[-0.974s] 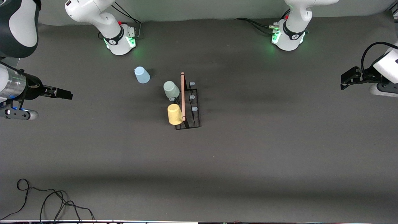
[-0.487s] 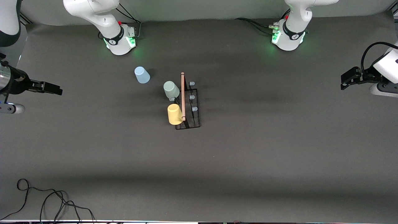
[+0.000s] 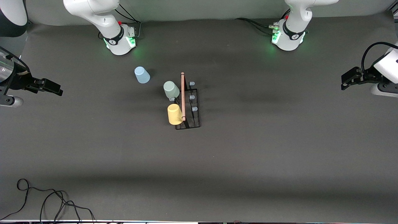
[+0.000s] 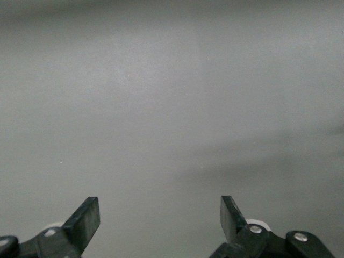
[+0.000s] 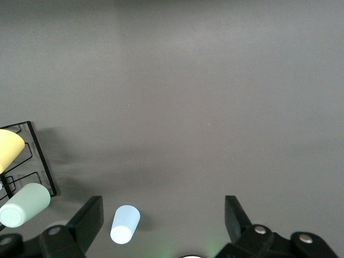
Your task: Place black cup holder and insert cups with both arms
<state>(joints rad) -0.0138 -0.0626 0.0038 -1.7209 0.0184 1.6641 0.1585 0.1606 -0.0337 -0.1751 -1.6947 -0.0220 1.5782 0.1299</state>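
Note:
The black cup holder [image 3: 192, 119] stands mid-table, its wooden rod handle [image 3: 182, 96] on top. A mint green cup [image 3: 171, 89] and a yellow cup [image 3: 174, 114] sit tilted on its pegs, on the side toward the right arm's end. The pale blue cup [image 3: 142, 75] stands upside down on the table, apart from the holder and farther from the camera. My right gripper [image 3: 54, 88] hangs open and empty over the right arm's end of the table. Its wrist view shows the blue cup [image 5: 125, 224], mint cup [image 5: 25, 205], yellow cup [image 5: 9, 149] and holder [image 5: 37, 156]. My left gripper [image 3: 346, 81] waits open and empty over the left arm's end.
Three bare pale blue pegs [image 3: 192, 97] stick out on the holder's side toward the left arm. A black cable [image 3: 46, 199] lies coiled near the table's front edge at the right arm's end. The arm bases [image 3: 119, 40] glow green along the back.
My right gripper has drawn back toward the right arm's end of the table. The left arm, the holder and the cups have not moved.

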